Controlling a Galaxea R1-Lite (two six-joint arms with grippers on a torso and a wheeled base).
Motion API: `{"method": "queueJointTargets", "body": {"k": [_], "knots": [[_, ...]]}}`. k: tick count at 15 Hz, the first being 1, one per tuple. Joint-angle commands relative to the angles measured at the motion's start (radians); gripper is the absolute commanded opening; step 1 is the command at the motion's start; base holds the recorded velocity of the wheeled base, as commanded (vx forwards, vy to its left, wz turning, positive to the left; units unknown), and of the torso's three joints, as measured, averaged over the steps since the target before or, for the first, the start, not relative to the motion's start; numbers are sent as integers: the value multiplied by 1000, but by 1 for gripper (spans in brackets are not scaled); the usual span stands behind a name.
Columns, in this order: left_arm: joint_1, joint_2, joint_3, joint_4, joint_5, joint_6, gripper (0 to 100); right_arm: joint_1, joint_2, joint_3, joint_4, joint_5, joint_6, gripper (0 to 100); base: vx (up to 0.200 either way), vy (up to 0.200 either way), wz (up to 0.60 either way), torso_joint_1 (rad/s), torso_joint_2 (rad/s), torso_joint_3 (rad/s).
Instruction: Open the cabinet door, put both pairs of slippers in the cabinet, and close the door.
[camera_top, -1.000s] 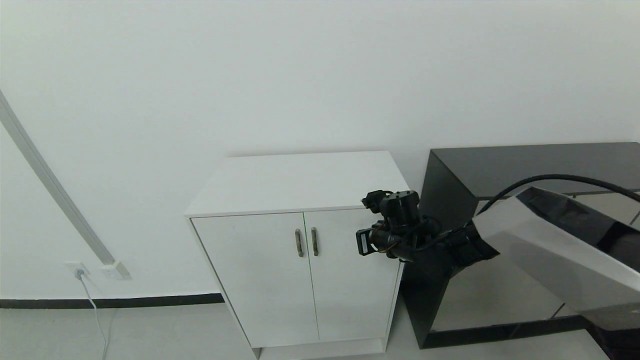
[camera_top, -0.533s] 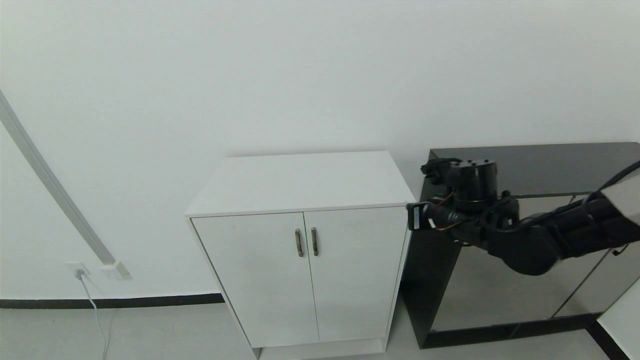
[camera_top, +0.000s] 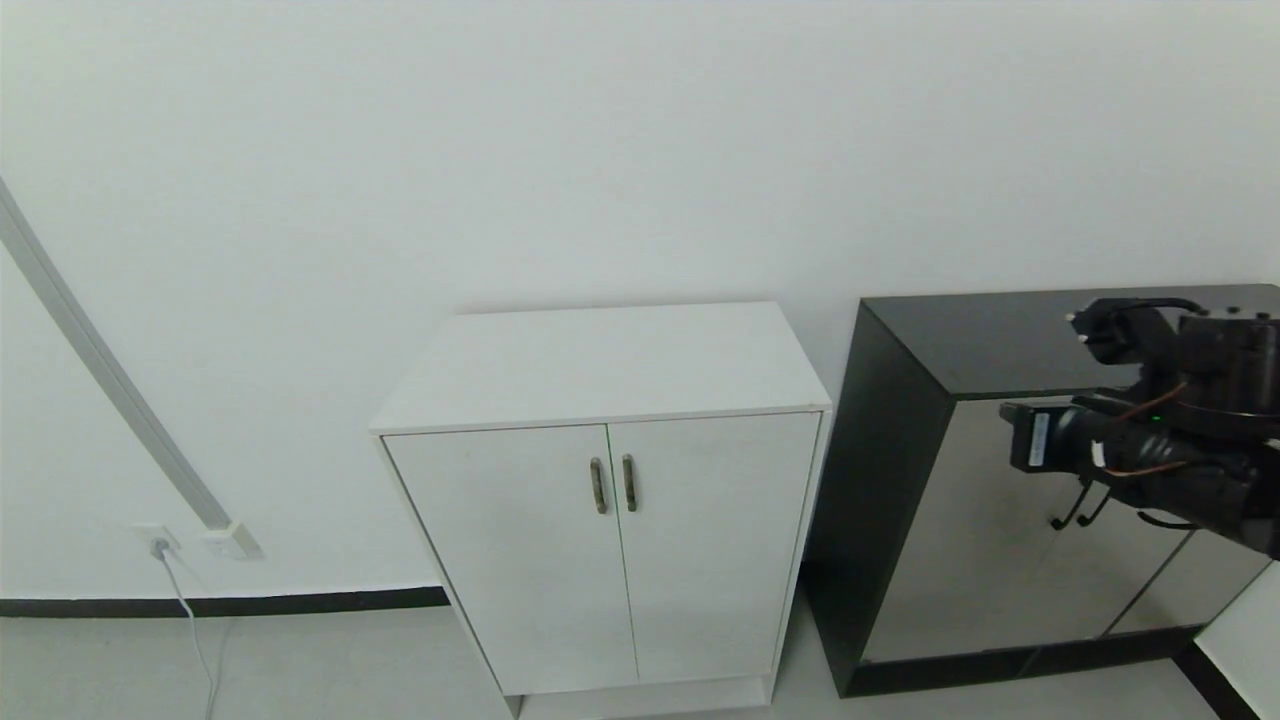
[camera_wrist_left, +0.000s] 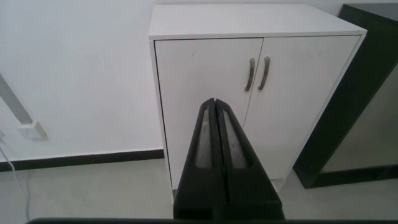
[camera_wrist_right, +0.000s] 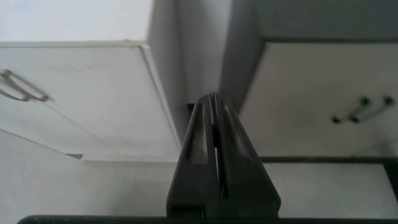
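While the head view takes in the white cabinet (camera_top: 600, 370) whole, set against the wall with both doors shut and its two handles (camera_top: 598, 486) side by side at the middle seam, the right arm (camera_top: 1170, 450) is seen well off to the cabinet's right. It is held in front of the black mirrored cabinet (camera_top: 890, 450) that stands just beside the white one. Its fingers are hard to make out from the head view, and the arm is cut off by the frame's edge. The detail is supplied at the wrists. The left gripper (camera_wrist_left: 215, 102) is shown with fingers pressed together and nothing between them, held apart from the cabinet and facing its left door (camera_wrist_left: 186, 81). The right gripper (camera_wrist_right: 214, 98), likewise closed and empty, is pointed at the narrow gap between the two cabinets. A wall socket (camera_top: 155, 543) with a trailing cable is seen low on the wall, left of the cabinet.
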Motion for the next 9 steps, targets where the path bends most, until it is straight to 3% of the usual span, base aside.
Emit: {"method": "queueJointTargets", "body": {"k": [1,9], "knots": [[0,0,0,0,0,0,0,-50,-177,124,1,8,-7,0,0,0,0,0,0,0],[-1,0,0,0,0,-2,0,-52,-523,441,8,22,-35,0,0,0,0,0,0,0]]}}
